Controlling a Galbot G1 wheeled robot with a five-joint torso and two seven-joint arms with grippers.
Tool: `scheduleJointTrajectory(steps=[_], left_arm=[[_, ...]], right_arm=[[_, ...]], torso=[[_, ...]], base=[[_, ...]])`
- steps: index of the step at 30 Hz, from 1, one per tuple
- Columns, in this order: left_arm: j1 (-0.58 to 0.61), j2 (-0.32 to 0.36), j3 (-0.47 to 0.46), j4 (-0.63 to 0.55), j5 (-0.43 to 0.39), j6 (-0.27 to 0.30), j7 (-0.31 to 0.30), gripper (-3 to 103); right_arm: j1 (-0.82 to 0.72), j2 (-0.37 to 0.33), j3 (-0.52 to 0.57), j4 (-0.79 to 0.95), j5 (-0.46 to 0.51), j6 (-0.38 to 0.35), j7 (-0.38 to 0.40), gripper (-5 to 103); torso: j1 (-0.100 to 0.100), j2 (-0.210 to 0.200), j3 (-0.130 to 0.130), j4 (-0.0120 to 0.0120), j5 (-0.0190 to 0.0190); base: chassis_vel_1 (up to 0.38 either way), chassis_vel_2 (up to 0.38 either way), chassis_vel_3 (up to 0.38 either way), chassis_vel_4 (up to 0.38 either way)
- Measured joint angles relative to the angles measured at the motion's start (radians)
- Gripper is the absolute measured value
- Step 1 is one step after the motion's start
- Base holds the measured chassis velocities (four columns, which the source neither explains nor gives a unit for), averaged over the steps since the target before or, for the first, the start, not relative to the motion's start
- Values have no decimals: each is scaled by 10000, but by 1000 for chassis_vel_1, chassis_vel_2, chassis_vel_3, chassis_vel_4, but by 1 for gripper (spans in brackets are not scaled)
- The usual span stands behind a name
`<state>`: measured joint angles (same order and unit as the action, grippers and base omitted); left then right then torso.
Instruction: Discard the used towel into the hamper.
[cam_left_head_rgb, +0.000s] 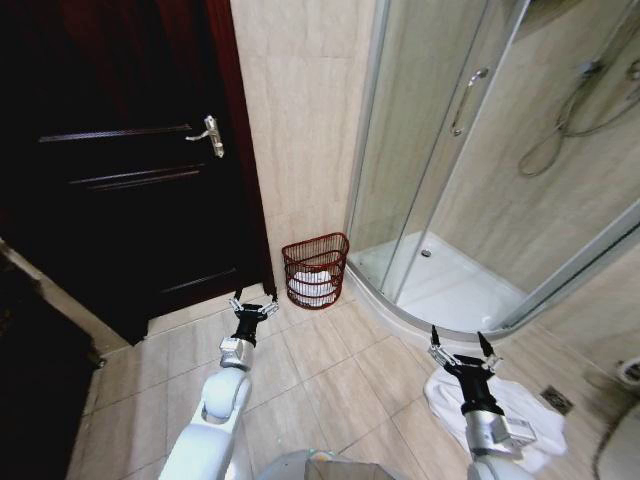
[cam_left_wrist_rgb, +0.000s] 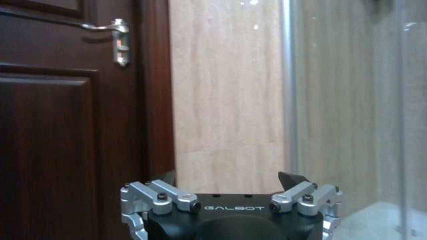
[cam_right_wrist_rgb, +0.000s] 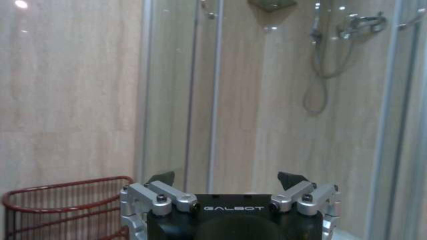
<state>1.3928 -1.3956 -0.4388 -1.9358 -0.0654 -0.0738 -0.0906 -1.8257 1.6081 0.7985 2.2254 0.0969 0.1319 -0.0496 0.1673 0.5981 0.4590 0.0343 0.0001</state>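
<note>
Both pincers were spread wide and held nothing. Left pincer (cam_left_head_rgb: 254, 305) hung over the floor tiles near the foot of the dark door (cam_left_head_rgb: 130, 170), just short of the hamper (cam_left_head_rgb: 315, 270); right pincer (cam_left_head_rgb: 464, 348) hung over a white towel (cam_left_head_rgb: 520, 420) lying on the floor beside the shower tray (cam_left_head_rgb: 450, 290), not touching it as far as the head view showed. Hamper stood on the floor against the beige wall, between the door frame and the shower enclosure, with white cloth already inside. The left wrist view had the left pincer (cam_left_wrist_rgb: 233, 178) facing the door, its lever handle (cam_left_wrist_rgb: 110, 30) and the wall strip beside the glass. The right wrist view had the right pincer (cam_right_wrist_rgb: 227, 177) facing the shower glass, with the hamper (cam_right_wrist_rgb: 67, 210) rim off to one side and the shower hose (cam_right_wrist_rgb: 320, 70) behind the glass. The towel on the floor showed from the head camera alone.
</note>
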Motion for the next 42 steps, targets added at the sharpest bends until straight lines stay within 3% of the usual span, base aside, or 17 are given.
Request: scheduleJointTrajectory(steps=[21, 42], left_arm=[[-54, 39, 76, 38, -153, -309, -14, 100], [-104, 120, 173, 209, -344, -395, -6, 100]], right_arm=[[-90, 0, 19, -70, -40, -23, 78, 100], [-35, -1, 51, -363, -157, 331, 170, 100]], torso=[[-1, 0, 0, 2, -1], [-6, 1, -2, -2, 0]], base=[[-76, -75, -71, -75], [-18, -153, 22, 159]])
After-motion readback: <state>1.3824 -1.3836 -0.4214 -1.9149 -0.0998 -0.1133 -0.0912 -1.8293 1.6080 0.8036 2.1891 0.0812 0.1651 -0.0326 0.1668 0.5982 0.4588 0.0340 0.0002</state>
